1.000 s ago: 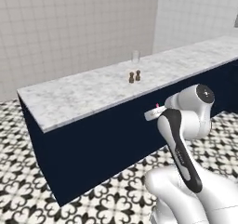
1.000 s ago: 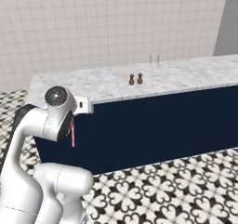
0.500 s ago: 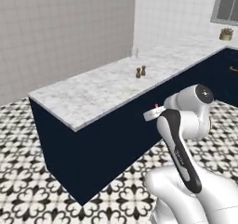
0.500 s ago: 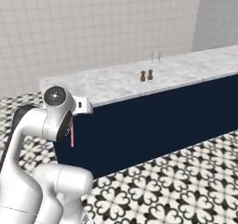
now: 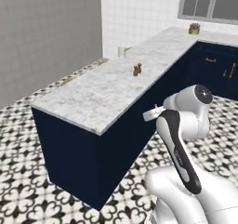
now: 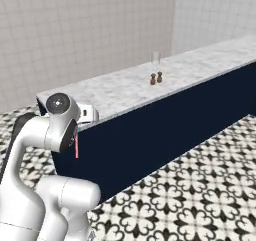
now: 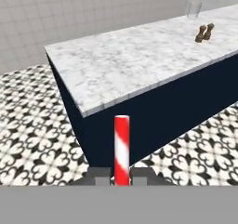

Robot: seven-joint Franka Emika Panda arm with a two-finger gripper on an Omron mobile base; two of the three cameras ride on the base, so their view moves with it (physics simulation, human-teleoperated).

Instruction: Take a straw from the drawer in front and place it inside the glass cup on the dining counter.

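In the hand view my gripper (image 7: 122, 176) is shut on the straw (image 7: 122, 146), whose red-and-white stick rises between the two dark fingertips (image 7: 99, 176). From the right base view the straw (image 6: 76, 146) hangs down beside the arm's wrist. The dining counter (image 7: 139, 60) lies ahead, its near corner closest to the hand. Far along its top stands the glass cup (image 7: 194, 9). The hand is well short of the cup. The drawer is out of view.
Two small brown shakers (image 6: 156, 78) stand on the counter just in front of the cup. Navy cabinets with gold handles (image 5: 211, 59) line the far right wall under a window. A small potted plant (image 5: 194, 29) sits on the far counter. Patterned tile floor (image 6: 200, 175) surrounds the counter.
Both base views have swung, so the camera has moved: the counter now runs away from me, its end corner nearest. The straw stays gripped and the arm holds its pose.
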